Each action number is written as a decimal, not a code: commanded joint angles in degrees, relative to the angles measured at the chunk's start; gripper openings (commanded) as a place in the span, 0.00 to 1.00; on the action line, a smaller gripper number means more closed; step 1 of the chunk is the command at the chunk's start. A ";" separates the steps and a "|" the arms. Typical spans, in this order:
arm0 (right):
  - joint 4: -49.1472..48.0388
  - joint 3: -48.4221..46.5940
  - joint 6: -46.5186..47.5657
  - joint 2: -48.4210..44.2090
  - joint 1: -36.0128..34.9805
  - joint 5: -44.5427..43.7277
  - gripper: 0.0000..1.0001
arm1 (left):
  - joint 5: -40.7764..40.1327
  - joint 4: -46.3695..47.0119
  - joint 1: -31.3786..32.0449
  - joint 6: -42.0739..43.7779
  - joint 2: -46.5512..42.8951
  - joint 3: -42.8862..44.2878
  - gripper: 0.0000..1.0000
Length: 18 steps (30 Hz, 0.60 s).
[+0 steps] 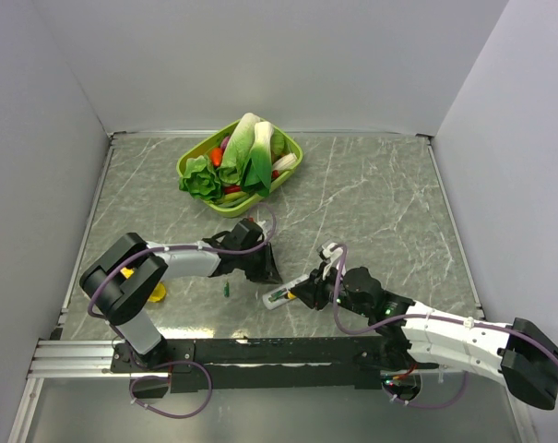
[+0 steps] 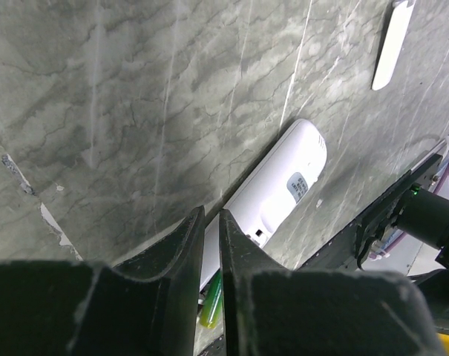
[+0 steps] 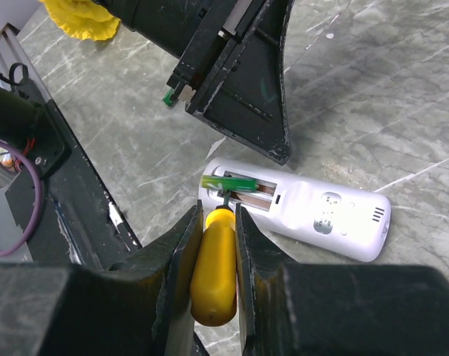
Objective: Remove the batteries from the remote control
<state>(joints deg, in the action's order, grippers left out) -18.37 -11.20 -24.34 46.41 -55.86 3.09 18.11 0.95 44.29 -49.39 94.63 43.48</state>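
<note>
The white remote control [image 3: 320, 211] lies on the marble table with its battery bay open and facing up. It also shows in the top view [image 1: 284, 293] and the left wrist view [image 2: 280, 182]. A green battery [image 3: 228, 182] sits tilted at the bay's end, also seen in the left wrist view [image 2: 212, 300]. My right gripper [image 3: 218, 211] is shut on the yellow-handled screwdriver [image 3: 214, 271], whose tip is under that battery. My left gripper [image 2: 211, 216] is shut and empty, its tips right at the remote's far edge. Another battery [image 1: 226, 290] lies loose on the table to the left.
The white cover strip [image 2: 392, 44] lies apart from the remote. A green basket [image 1: 290, 155] of toy vegetables stands at the back. A yellow object [image 1: 158, 293] lies beside the left arm. The black rail [image 1: 260, 351] runs along the near edge.
</note>
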 commanded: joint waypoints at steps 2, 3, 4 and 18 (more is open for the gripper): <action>-2.37 -1.10 -1.24 -0.45 -0.66 0.86 0.00 | -0.71 -0.60 0.35 -0.01 -1.20 2.57 0.19; -2.63 -1.02 -1.41 -0.27 -0.75 0.86 0.00 | -0.88 -0.69 0.36 0.08 -1.46 2.57 0.19; -2.72 -1.02 -1.50 -0.18 -0.75 0.86 0.00 | -1.06 -0.86 0.27 0.17 -1.55 2.83 0.20; -10.54 3.11 2.54 -0.53 -2.06 -5.29 0.00 | -5.19 -5.17 0.27 0.69 -3.40 2.04 0.19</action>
<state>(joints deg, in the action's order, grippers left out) -22.15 -9.52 -23.29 46.74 -57.28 0.16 15.25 -2.76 44.31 -49.21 93.51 45.01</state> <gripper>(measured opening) 0.279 0.196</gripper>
